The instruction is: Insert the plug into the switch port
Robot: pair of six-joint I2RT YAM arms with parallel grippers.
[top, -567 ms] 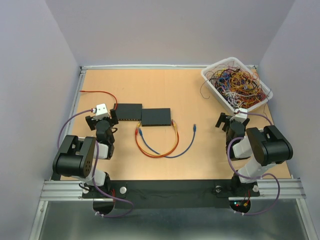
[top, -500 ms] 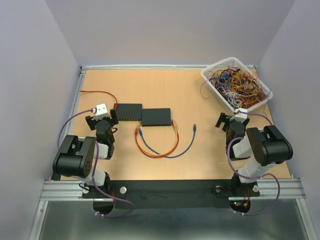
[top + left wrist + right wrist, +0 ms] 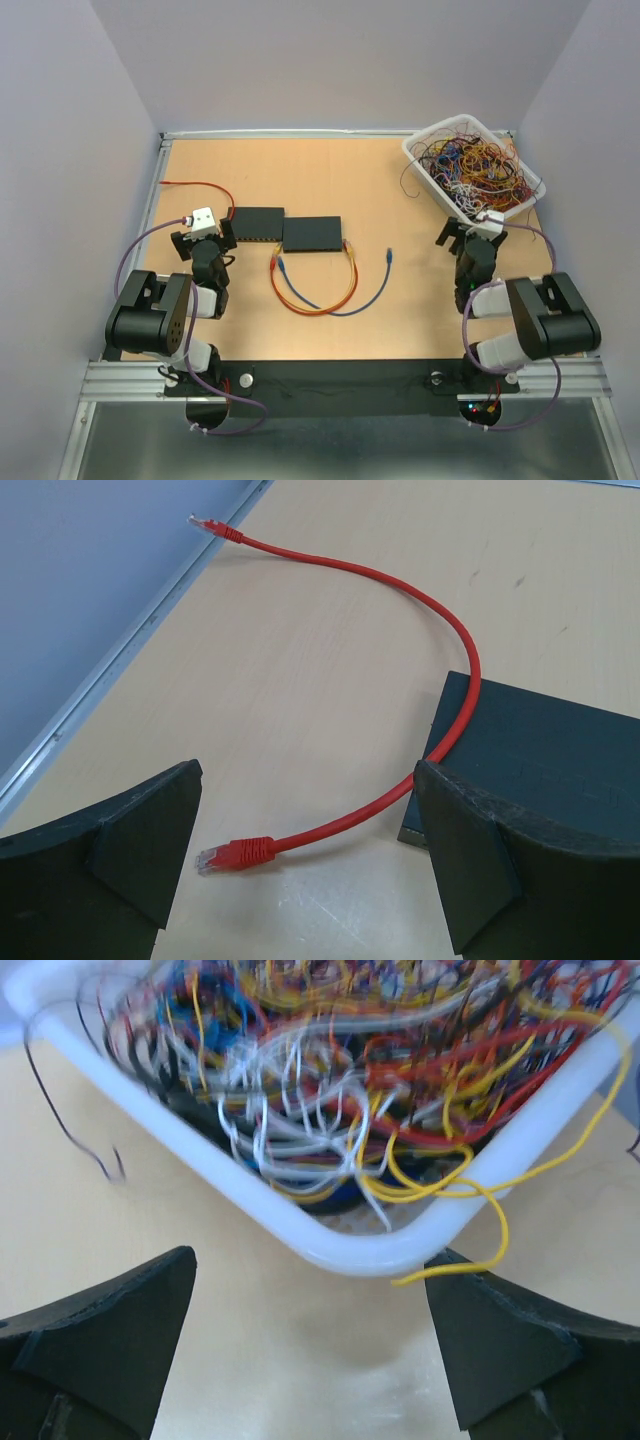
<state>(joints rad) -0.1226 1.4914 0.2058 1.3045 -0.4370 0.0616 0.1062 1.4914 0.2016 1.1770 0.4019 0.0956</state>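
Note:
Two black switches (image 3: pixel 258 222) (image 3: pixel 312 233) sit side by side left of the table's centre. A red cable (image 3: pixel 440 610) arcs past the corner of the left switch (image 3: pixel 545 755). Its near plug (image 3: pixel 232 854) lies loose on the table between the fingers of my open left gripper (image 3: pixel 308 780) (image 3: pixel 205 238); its far plug (image 3: pixel 205 523) lies by the left rail. Orange and blue cables (image 3: pixel 320 298) loop in front of the right switch, and the blue one ends in a loose plug (image 3: pixel 389 256). My right gripper (image 3: pixel 310 1260) (image 3: pixel 470 238) is open and empty, facing the basket.
A white basket (image 3: pixel 418 160) (image 3: pixel 370 1245) full of tangled coloured wires stands at the back right; a yellow wire (image 3: pixel 480 1260) hangs over its rim near my right fingers. Metal rails (image 3: pixel 110 670) edge the table, with grey walls around.
My right arm has swung a little to the right, bringing its gripper closer to the basket's corner. The left arm and the cables have not moved.

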